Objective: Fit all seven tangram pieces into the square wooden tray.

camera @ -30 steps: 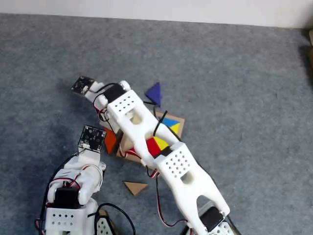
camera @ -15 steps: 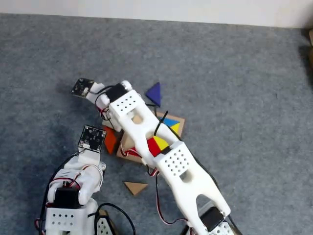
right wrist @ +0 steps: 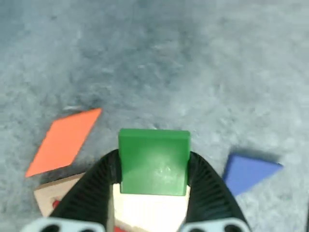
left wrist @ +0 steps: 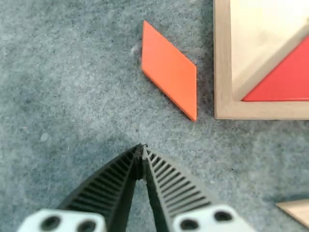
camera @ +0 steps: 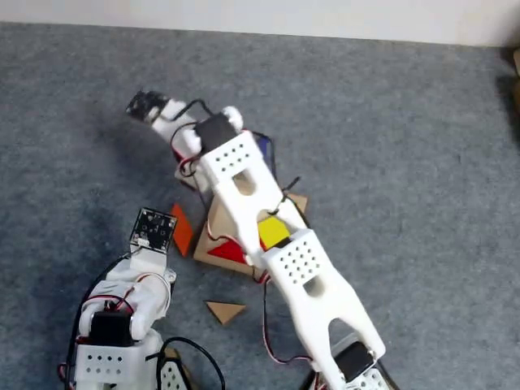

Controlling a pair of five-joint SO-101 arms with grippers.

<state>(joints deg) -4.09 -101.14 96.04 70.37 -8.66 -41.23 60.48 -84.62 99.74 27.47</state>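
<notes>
My right gripper (right wrist: pixel 154 166) is shut on a green square piece (right wrist: pixel 154 159), held above the carpet near a corner of the wooden tray (right wrist: pixel 47 197). From there an orange parallelogram (right wrist: pixel 63 141) lies on one side and a blue triangle (right wrist: pixel 248 171) on the other. My left gripper (left wrist: pixel 141 152) is shut on nothing, just short of the orange parallelogram (left wrist: pixel 170 82), which lies beside the tray's rim (left wrist: pixel 222 72). In the tray (camera: pixel 213 236) sit a red triangle (camera: pixel 227 250) and a yellow piece (camera: pixel 275 231). The right arm (camera: pixel 244 179) crosses over the tray.
A tan wooden triangle (camera: pixel 225 310) lies on the grey carpet in front of the tray, near the left arm's base (camera: pixel 114 325). Open carpet stretches to the right and far side.
The right arm has swung toward the far side of the table with its wrist raised, uncovering more of the red triangle. The left arm has kept still.
</notes>
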